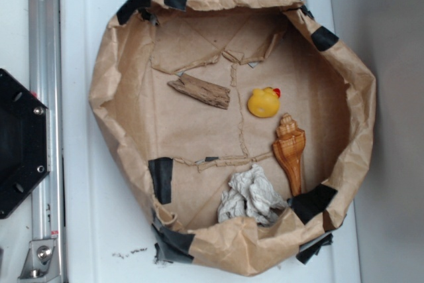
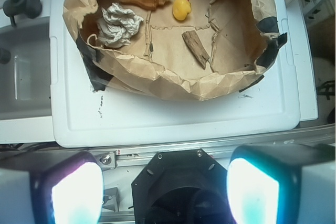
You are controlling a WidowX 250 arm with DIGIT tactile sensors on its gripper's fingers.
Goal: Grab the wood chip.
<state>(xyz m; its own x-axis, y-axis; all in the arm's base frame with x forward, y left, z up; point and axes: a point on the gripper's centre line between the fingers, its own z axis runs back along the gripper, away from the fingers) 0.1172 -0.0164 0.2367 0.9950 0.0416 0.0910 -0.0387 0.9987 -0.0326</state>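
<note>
Inside the brown paper basin [image 1: 361, 107], the wood chip [image 1: 199, 91] lies flat on the floor, left of the yellow duck [image 1: 264, 103] and apart from the seashell [image 1: 290, 150] and crumpled paper [image 1: 252, 195]. The gripper [image 2: 165, 190] hangs well outside the basin, jaws spread wide and empty.
</note>
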